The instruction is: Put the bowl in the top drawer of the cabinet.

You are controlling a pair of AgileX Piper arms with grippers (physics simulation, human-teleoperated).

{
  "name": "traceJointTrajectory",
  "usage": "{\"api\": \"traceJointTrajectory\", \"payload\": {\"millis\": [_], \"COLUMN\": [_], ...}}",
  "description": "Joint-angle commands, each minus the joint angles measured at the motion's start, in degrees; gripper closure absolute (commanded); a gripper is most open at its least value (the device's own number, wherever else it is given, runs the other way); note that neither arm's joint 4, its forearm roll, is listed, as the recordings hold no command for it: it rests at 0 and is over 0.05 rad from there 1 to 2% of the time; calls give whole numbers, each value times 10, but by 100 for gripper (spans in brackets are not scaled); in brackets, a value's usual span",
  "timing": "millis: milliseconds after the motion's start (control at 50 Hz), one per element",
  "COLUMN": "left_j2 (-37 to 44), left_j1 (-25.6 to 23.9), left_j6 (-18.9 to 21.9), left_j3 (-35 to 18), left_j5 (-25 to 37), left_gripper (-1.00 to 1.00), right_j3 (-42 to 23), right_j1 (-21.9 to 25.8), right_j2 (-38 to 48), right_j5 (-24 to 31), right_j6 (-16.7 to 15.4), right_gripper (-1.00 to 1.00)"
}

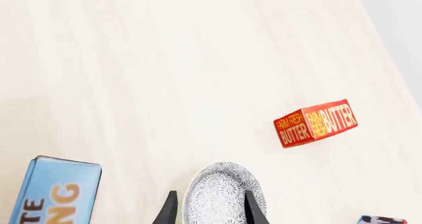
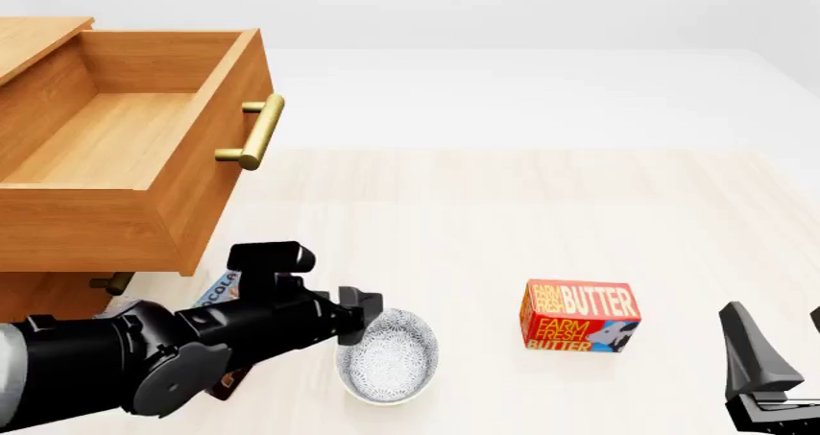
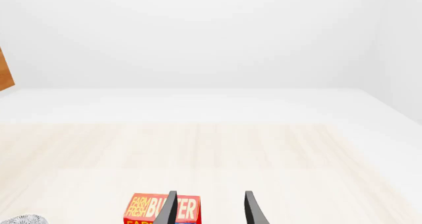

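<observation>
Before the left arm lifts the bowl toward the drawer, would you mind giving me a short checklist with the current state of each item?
1. Top drawer pulled out and nothing visible in it: ok.
2. Left gripper fingers straddle the bowl: ok, one on each side of its near rim in the left wrist view.
3. Fingers clamped on the rim: cannot tell, contact is not visible.
4. Butter box clear of the bowl: ok, it stands apart to the right.
5. Blue box beside the bowl: cannot tell whether it will clear the lift.
6. Right gripper out of the way: ok, open, far right.
</observation>
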Motion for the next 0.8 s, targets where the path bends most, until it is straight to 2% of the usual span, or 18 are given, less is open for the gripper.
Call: {"api": "traceJointTrajectory", "payload": {"millis": [20, 800], "left_j2": [33, 125], "left_j1": [6, -15], "left_j6": [-4, -37], "left_j3": [2, 17], "left_j5": [-21, -87], "left_gripper": [-100, -100], "right_j3": [0, 0], "right_j1": [0, 0], "right_j2": [0, 0], "right_j5": [0, 0], "right_j6": [0, 0], "right_gripper": [-100, -100]}}
